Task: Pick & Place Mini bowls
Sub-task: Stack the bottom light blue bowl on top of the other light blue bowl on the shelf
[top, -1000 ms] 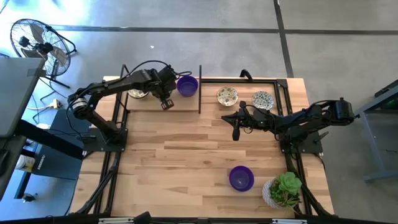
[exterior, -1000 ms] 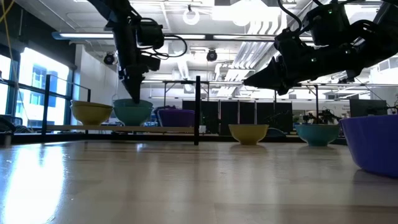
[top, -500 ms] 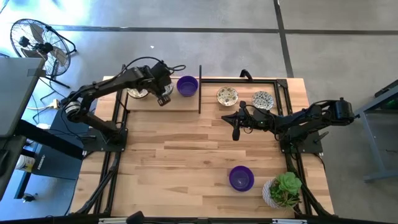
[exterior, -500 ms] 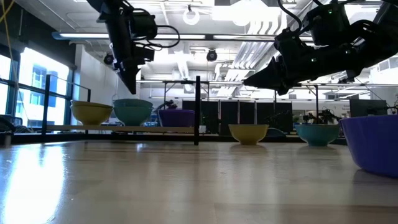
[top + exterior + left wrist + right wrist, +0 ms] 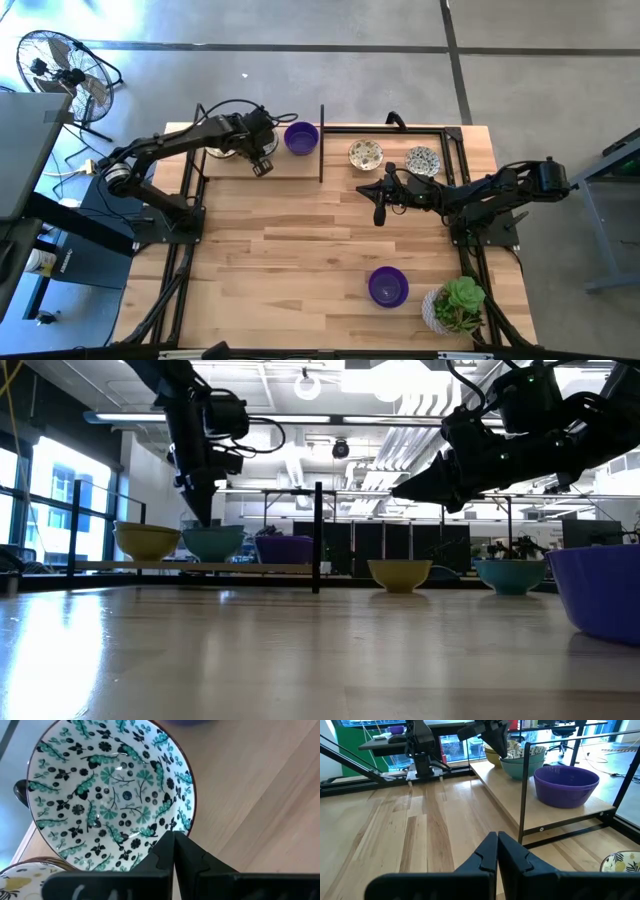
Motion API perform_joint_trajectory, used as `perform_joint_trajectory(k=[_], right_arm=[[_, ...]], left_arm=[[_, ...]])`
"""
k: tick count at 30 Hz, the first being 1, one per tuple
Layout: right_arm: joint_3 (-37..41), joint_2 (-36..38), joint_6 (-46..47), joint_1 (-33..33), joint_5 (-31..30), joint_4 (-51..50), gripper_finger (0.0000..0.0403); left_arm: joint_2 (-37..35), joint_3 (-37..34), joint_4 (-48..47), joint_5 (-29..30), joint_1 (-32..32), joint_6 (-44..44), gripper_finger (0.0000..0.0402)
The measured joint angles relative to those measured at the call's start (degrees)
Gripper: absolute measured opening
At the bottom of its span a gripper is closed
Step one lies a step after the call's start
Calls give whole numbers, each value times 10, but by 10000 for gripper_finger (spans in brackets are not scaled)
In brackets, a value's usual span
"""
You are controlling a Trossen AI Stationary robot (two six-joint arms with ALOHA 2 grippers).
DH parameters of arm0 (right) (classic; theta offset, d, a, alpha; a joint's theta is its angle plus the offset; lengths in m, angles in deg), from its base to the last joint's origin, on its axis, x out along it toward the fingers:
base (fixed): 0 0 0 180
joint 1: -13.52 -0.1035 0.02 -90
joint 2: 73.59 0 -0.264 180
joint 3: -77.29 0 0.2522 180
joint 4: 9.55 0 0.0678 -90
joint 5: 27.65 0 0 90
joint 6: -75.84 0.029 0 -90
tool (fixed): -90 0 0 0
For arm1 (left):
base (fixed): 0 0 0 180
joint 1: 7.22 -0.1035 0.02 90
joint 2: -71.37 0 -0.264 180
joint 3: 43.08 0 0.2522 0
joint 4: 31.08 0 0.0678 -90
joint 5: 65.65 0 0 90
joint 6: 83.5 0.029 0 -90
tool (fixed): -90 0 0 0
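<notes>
Glossy glazed teal-pattern bowl (image 5: 110, 795), glossy purple bowl (image 5: 566, 784), smooth pale wood table (image 5: 300, 240)

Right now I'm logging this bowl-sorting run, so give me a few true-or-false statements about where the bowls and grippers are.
1. The left gripper is shut, just beside the rim of the green-patterned bowl. True.
2. The right gripper holds a purple bowl. False: it is shut on nothing, above bare table.
3. One purple bowl sits on the raised shelf at the back left. True.
4. The other purple bowl sits on that shelf too. False: it stands on the table near the potted plant.
5. Two patterned bowls sit right of the upright divider. True.
</notes>
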Motion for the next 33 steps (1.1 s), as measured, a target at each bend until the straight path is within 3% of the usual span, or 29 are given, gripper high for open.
perform_joint_trajectory(k=[10,17,25,33], right_arm=[[0,0,0,0,0,0,0],[0,0,0,0,0,0,0],[0,0,0,0,0,0,0],[0,0,0,0,0,0,0]], left_arm=[[0,21,18,1,0,13,0],[0,21,114,4,-2,29,0],[8,21,178,3,-69,32,0],[8,14,203,-49,-122,30,0]])
